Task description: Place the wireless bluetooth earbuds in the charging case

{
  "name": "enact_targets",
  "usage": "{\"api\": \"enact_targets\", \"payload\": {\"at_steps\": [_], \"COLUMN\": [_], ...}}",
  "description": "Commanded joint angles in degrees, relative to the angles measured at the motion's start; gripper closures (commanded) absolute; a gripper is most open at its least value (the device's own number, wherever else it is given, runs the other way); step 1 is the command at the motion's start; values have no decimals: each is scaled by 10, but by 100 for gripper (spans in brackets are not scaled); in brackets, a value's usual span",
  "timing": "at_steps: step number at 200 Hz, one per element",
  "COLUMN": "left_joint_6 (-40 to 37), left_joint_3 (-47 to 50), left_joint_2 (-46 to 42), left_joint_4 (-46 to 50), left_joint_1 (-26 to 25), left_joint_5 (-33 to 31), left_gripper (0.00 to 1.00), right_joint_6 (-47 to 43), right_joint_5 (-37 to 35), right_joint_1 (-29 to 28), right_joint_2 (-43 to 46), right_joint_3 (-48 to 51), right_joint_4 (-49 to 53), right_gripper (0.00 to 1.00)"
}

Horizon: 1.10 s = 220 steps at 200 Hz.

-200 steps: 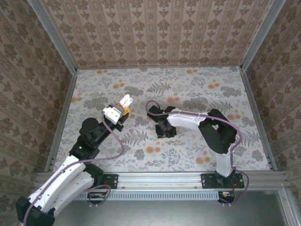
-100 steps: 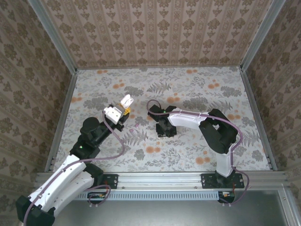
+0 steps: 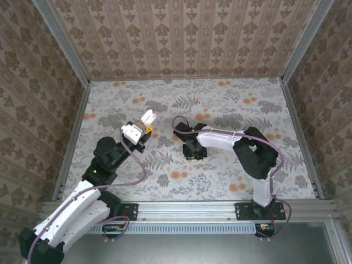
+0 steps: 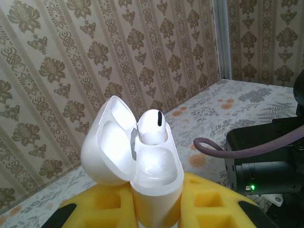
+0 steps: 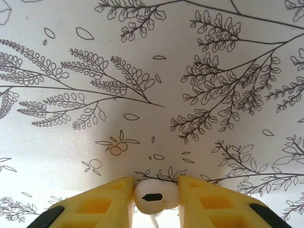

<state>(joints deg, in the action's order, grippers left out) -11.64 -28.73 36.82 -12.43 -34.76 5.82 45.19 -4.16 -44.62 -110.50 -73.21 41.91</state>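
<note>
From above first. Picking out the left gripper [image 3: 147, 127] over the floral table [image 3: 220, 110], pinched on the charging case [image 3: 147, 117], a white shape with its lid up, poking out past the fingertips. Off to that gripper's right and well apart, spotting the right gripper [image 3: 190, 154], nose down at the table. No reading its finger spacing from up here.

Over to the left wrist. Looking straight down the left gripper [image 4: 156, 199]: yellow fingers [image 4: 216, 209] pressed in on either side of the charging case [image 4: 156, 173], holding it upright between them. Lid [image 4: 107, 147] swung back to the left of the body. Up top, a docked earbud [image 4: 152, 127], white, rounded head standing proud of the rim, small dark slot facing the lens. Hard to call which pocket. Beyond the fingertips and out to the right, the right arm [image 4: 266, 156], black housing, green light [image 4: 251, 186] glowing, purple cable [image 4: 213, 145] looping off it. Patterned wall [image 4: 71, 71] behind all of it.

Now the right wrist. Right gripper [image 5: 153, 199] drawn in narrow, yellow fingers [image 5: 99, 204] closed from both sides on the gripped earbud [image 5: 151, 194]. Sitting right between the tips, dark oval vent toward the lens, thin white stem trailing back toward the wrist. Leaf-print table [image 5: 142, 71] spread out just ahead of the fingertips. Touching the surface or just clear of it: can't tell from here.
</note>
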Motion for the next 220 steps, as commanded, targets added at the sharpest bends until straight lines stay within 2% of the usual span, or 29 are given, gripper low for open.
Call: {"api": "enact_targets", "payload": {"at_steps": [1,70,113,144,220], "left_joint_6": [9,30,70,92,123], "left_joint_3": [-5,-11,-30,-54,-107], "left_joint_2": [2,36,115,186,309], "left_joint_4": [-21,-29,-62,-93,-157], "left_joint_1": [2,2,-2,-21,-75], "left_joint_5": [10,22,65,88,105], "left_gripper": [95,95,95,95,95], "right_joint_6": [-4,-28,-58,-92,-155], "right_joint_5": [-9,-73,-138,-159,-138], "right_joint_1": [2,7,14,16,11], "right_joint_2": [27,115,230,294,377], "right_joint_3": [6,9,6,3,17], "right_joint_4": [-6,10,-13,-53,-194], "right_gripper": [70,70,69,69,68]}}
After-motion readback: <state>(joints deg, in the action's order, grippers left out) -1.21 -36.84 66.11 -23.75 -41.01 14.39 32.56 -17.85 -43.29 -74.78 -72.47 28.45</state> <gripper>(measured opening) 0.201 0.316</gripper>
